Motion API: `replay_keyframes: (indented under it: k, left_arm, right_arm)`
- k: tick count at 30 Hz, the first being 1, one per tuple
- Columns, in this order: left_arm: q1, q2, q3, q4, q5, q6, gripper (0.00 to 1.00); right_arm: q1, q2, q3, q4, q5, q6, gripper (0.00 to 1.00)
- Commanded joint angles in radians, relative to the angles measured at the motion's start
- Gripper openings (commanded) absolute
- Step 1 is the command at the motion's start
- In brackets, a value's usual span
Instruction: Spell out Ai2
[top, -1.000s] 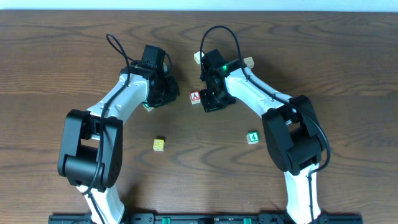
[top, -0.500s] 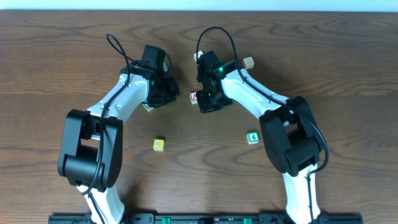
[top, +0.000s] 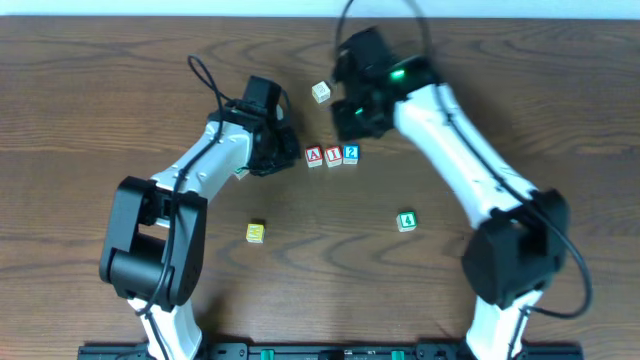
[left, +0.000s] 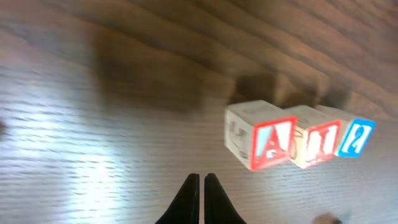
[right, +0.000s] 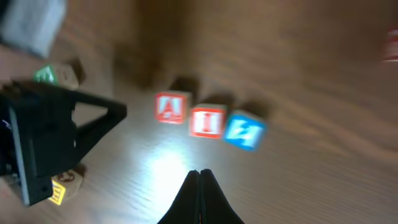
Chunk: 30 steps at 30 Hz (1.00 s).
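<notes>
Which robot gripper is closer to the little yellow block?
Left. The left gripper is just beyond the yellow block, beside the A block; the right gripper is farther away, behind the 2 block.

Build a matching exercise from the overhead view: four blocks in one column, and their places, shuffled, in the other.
Blocks:
1. A block
2. 2 block
3. yellow block
4. green block

Places in the overhead view:
a. alone, lower in the picture and right of the I block
b. just left of the I block
c. alone, lower in the picture and left of the I block
d. just right of the I block

Pairs: 1-b, 2-d, 3-c, 4-a.
</notes>
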Motion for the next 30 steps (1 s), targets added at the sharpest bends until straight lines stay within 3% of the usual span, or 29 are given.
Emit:
replay_keyframes:
  k: [1,16,30]
  left_arm:
    - [-0.024,0.029,-0.002,0.001,-0.045,-0.060,0.06]
    - [-0.026,0.097,-0.002,0.106,-0.076,-0.135,0.06]
    - [-0.018,0.121,-0.002,0.187,-0.013,-0.159,0.06]
  right_arm:
    - [-0.091,-0.002,-0.003,-0.015,0.036,-0.059,0.01]
    - [-0.159,0.000,-0.283,0.210,-0.049,-0.058,0.01]
    - [-0.184,0.066,-0.336,0.255,-0.165,-0.057,0.01]
